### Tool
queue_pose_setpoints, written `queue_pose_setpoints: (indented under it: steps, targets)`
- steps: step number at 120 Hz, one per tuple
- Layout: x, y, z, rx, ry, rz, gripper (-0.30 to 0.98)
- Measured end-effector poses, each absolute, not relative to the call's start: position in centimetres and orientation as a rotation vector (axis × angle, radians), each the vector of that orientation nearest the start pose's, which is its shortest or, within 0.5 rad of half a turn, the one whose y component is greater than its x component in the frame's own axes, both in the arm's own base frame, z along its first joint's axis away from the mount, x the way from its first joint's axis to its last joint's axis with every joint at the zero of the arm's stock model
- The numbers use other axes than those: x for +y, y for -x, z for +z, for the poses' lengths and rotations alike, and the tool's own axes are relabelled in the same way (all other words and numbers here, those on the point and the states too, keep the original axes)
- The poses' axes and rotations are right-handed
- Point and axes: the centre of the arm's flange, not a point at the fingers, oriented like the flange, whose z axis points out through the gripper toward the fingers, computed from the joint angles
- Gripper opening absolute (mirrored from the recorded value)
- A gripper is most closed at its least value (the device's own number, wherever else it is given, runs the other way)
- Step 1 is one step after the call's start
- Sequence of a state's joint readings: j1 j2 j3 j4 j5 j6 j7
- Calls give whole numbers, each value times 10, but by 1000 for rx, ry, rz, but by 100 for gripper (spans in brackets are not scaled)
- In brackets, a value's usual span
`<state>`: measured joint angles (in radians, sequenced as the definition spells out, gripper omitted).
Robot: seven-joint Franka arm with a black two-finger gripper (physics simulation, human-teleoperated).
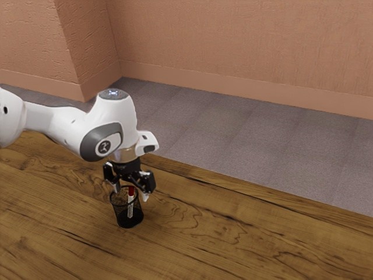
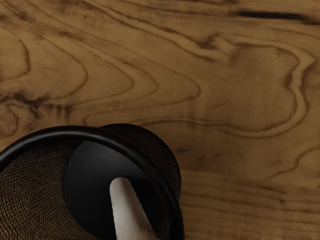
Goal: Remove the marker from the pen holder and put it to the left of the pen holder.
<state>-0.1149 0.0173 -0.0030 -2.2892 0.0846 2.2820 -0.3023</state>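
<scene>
Claw [image 1: 132,193]: spread wide, gripping nothing, above the pen holder [image 1: 125,221], exterior view's 7 o'clock.
Marker [image 1: 130,205]: red-and-white, standing inside the mesh pen holder.
Worktop [image 1: 233,236]: wood-grained, beneath the holder.

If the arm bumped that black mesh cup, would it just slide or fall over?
The pen holder is probably light, since its walls look like thin mesh, so a gentle bump might slide it. Pushed near the rim, it could tip: it looks taller than wide, with only a slim marker inside.

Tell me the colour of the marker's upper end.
The marker's upper end is red, clearest in the exterior view.
</scene>
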Motion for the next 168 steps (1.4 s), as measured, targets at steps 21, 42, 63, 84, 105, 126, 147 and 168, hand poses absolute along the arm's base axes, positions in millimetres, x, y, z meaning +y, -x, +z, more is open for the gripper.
queue_pose_setpoints:
  steps: [21,42,63,84,105,126,147,168]
  targets:
    - [-74,-510,333,-154,3069,28,69]
    - [-79,-510,340,-133,3068,4,64]
    - [-72,-510,348,-134,3058,-14,30]
    - [-63,-510,351,-151,3048,-9,9]
    - [-51,-509,360,-172,3031,-20,-3]
    - [-26,-507,390,-225,2999,-89,-7]
    - [11,-501,476,-322,2947,-283,-8]
    - [74,-521,476,-489,2894,-167,-9]
